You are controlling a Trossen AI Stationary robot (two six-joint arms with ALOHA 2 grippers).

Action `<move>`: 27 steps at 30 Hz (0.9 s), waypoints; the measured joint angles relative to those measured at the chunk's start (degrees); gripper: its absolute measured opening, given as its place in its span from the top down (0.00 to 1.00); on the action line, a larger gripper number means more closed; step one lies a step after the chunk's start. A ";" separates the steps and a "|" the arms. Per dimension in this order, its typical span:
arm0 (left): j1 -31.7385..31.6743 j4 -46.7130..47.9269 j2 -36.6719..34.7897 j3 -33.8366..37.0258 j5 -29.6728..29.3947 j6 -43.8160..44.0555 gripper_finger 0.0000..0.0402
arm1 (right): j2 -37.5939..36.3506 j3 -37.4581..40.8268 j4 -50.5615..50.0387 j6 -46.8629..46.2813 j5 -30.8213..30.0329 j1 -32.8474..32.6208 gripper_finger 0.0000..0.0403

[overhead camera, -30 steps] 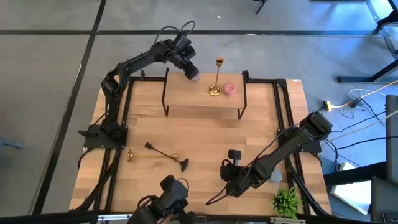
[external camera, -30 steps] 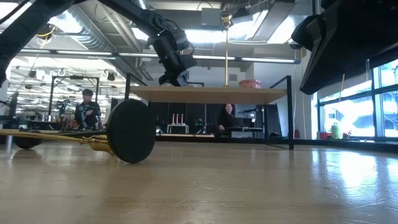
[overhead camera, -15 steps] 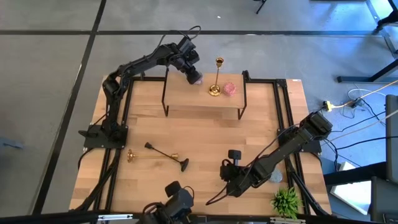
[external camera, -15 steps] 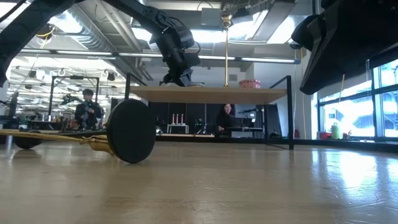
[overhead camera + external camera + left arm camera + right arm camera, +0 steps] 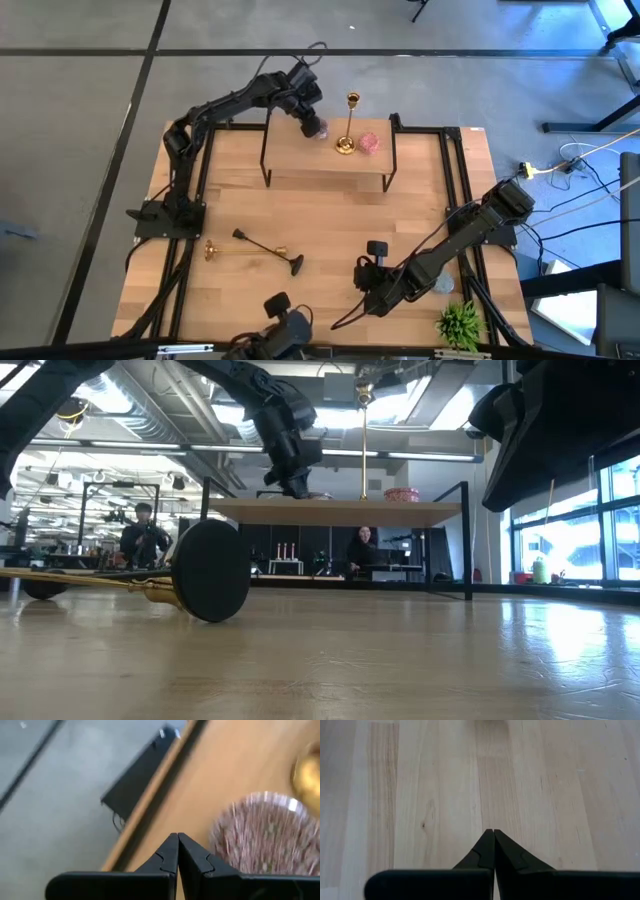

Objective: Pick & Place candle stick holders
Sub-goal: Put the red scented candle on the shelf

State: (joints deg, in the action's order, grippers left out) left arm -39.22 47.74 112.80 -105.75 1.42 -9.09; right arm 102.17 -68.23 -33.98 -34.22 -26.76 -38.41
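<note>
Left gripper (image 5: 314, 128) hangs over the raised shelf (image 5: 300, 160) at the table's far side, fingers pressed together and holding nothing. It is near a pink glass bowl (image 5: 369, 143), which also fills part of the left wrist view. One gold holder (image 5: 346, 125) stands upright on the shelf, just beside the bowl. A second gold holder (image 5: 245, 250) lies on its side on the table (image 5: 420, 210) in front of the shelf. The black holder (image 5: 268, 250) lies across it, its round base (image 5: 210, 571) close to the low camera. Right gripper (image 5: 365, 283) rests low over bare tabletop at the near right, fingers (image 5: 492, 851) pressed together, empty. A green plant (image 5: 461, 324) sits at the near right corner.
</note>
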 joint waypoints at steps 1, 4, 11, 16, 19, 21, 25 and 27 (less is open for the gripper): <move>-0.36 -1.01 -0.37 0.00 0.59 0.29 1.00 | 0.00 0.00 0.00 -0.06 -0.01 0.00 1.00; -1.39 -4.06 -1.13 0.00 3.55 1.51 1.00 | 0.00 0.00 0.02 -0.26 0.01 0.00 1.00; -3.28 -4.21 -1.34 0.00 7.98 0.55 1.00 | -0.02 0.00 0.15 -0.27 -0.01 0.00 1.00; -3.24 -4.33 -1.34 0.00 9.17 -0.39 1.00 | -0.02 0.00 0.57 0.01 -0.01 0.00 1.00; -3.12 -5.10 -1.34 0.31 10.52 -1.57 1.00 | -0.02 0.00 0.86 0.33 -0.02 0.00 1.00; -2.83 -5.79 -1.34 0.59 10.51 -1.57 1.00 | -0.02 0.00 1.11 0.41 -0.03 0.00 1.00; -2.78 -5.75 -1.34 0.61 10.52 -1.81 1.00 | -0.02 0.00 1.09 0.58 -0.03 0.00 1.00; -2.78 -5.55 -1.34 0.65 10.52 -2.65 1.00 | -0.02 0.00 1.09 0.60 -0.03 0.00 1.00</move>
State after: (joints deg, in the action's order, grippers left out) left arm -42.00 42.18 111.46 -105.10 11.94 -11.74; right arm 102.15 -68.23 -32.88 -33.63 -26.79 -38.41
